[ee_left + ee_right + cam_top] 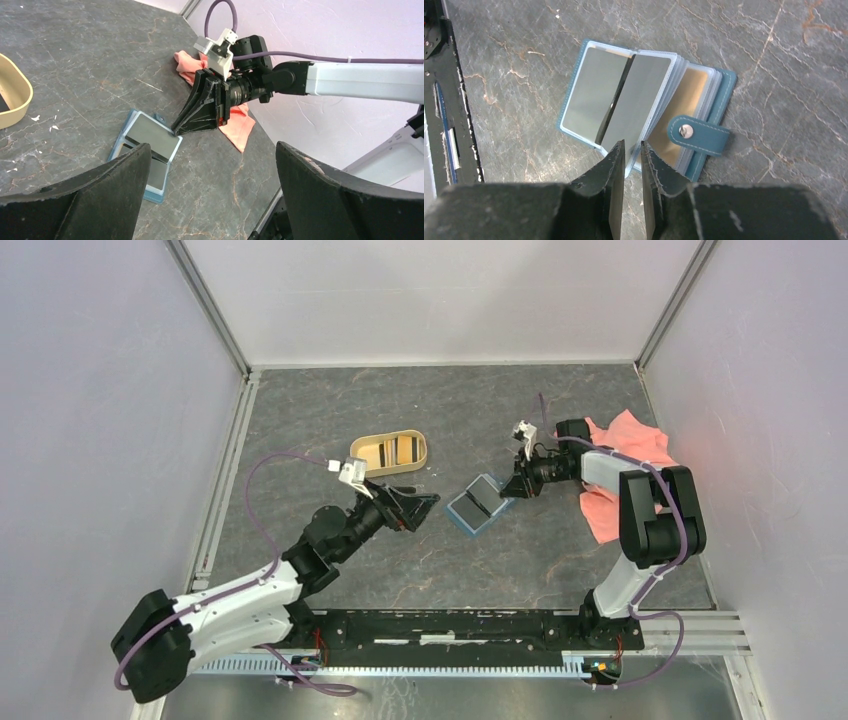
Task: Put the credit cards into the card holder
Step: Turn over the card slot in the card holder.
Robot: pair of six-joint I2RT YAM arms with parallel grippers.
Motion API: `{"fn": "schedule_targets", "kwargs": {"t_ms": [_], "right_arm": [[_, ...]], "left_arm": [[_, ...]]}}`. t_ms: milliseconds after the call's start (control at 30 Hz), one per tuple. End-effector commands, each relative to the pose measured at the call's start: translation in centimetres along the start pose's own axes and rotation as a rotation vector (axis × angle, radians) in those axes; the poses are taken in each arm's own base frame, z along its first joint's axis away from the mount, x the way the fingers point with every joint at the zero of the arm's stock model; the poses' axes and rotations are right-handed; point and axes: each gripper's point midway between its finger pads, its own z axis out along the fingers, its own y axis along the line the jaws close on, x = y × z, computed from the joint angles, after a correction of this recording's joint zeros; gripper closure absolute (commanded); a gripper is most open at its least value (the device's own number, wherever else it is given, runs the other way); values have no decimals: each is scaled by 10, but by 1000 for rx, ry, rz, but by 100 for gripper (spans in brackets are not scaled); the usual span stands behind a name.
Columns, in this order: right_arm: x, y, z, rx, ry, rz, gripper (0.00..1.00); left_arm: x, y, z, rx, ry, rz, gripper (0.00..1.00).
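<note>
The teal card holder (477, 506) lies open on the table, its clear sleeves fanned; dark cards and a gold card (679, 100) sit in sleeves. It shows in the left wrist view (147, 150) and the right wrist view (639, 105). My right gripper (512, 488) is at its right edge, jaws nearly together on the edge of a light-blue sleeve (631, 147). My left gripper (425, 505) hovers left of the holder, open and empty (212, 146). Dark and yellow credit cards (395, 450) lie in the tan tray.
The tan oval tray (390, 472) stands behind my left gripper, its rim at the left edge of the left wrist view (15, 95). A pink cloth (630, 465) lies at the right under the right arm. White crumbs dot the table near the tray.
</note>
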Motion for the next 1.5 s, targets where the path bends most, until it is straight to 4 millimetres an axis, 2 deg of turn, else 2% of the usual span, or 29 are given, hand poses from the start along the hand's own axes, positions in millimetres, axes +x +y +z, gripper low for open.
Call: {"fn": "schedule_targets", "kwargs": {"t_ms": [0, 133, 200, 267, 433, 767, 867, 1000, 1200, 1467], "right_arm": [[-26, 10, 2, -26, -29, -44, 74], [-28, 11, 4, -1, -27, -39, 64], [-28, 7, 2, 21, -23, -36, 62], [-28, 4, 2, 40, -16, -31, 61], [-31, 5, 0, 47, -23, -43, 55], [-30, 14, 2, -16, -30, -48, 55], [-30, 17, 2, -46, -26, -65, 59], [-29, 18, 2, -49, -22, -73, 59], [-30, 25, 6, -80, -19, -86, 59], [-28, 33, 9, -126, -2, -101, 61]], "left_arm": [[19, 9, -3, -8, 30, -77, 0], [29, 11, -2, -20, 51, -123, 0], [39, 21, 3, -69, 81, -137, 0], [56, 33, 12, -113, 125, -156, 0], [87, 43, 42, -161, 170, -241, 0], [111, 58, 114, -228, 134, -373, 0], [120, 67, 129, -272, 122, -429, 0], [130, 75, 143, -301, 110, -496, 0], [138, 85, 157, -367, 105, -557, 0], [141, 98, 150, -446, 94, -577, 4]]}}
